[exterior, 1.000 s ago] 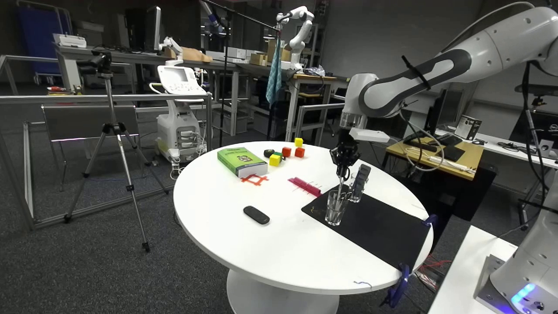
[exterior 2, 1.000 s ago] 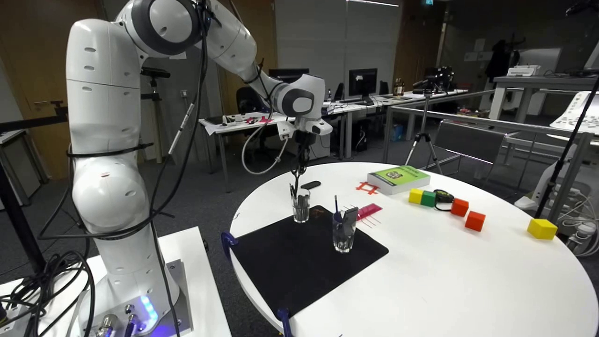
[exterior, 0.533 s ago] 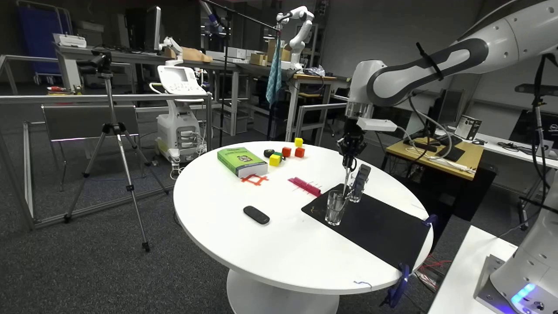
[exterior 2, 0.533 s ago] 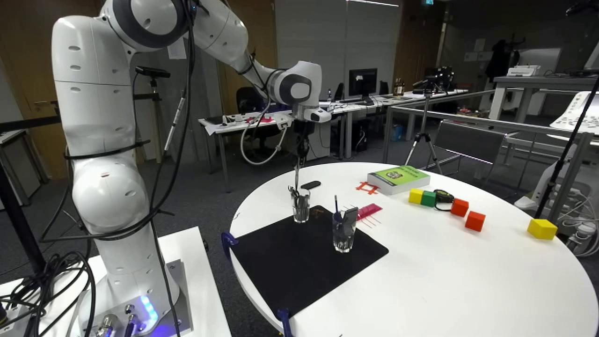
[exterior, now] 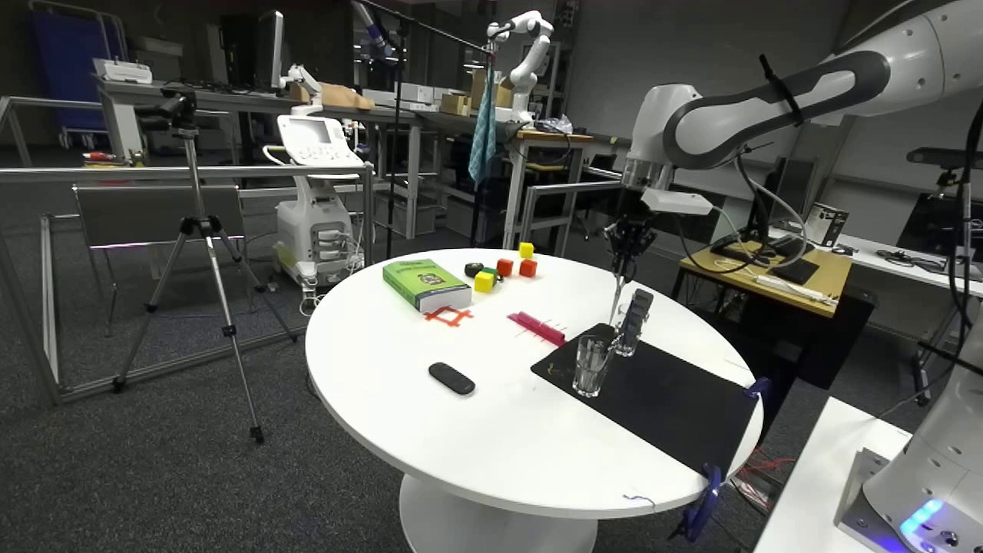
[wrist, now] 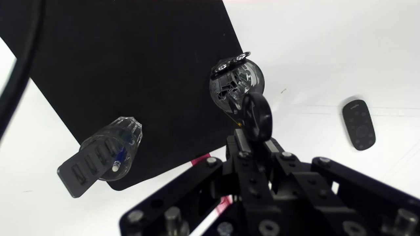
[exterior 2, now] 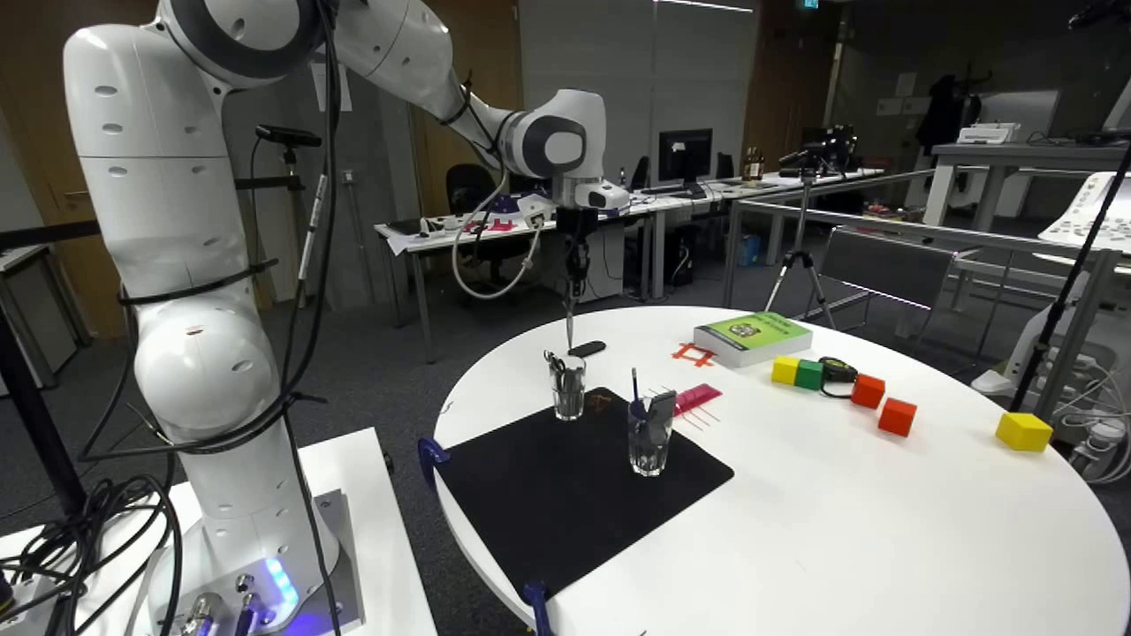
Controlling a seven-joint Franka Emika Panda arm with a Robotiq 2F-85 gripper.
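toward four o'clock of wrist view, gripper (wrist: pixel 257 144) clamped on scissors (wrist: pixel 265 115), blades pointing down; from there, glass (wrist: pixel 252 80) at eleven o'clock, remote (wrist: pixel 359 126) at three, black mat (wrist: pixel 144 75) at ten.

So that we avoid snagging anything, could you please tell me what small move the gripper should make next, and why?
I would probably raise the gripper slightly before any sideways move: in both exterior views, the scissors it holds seem to have their tips just above the nearest glass, and what look like looped handles poke over its rim.
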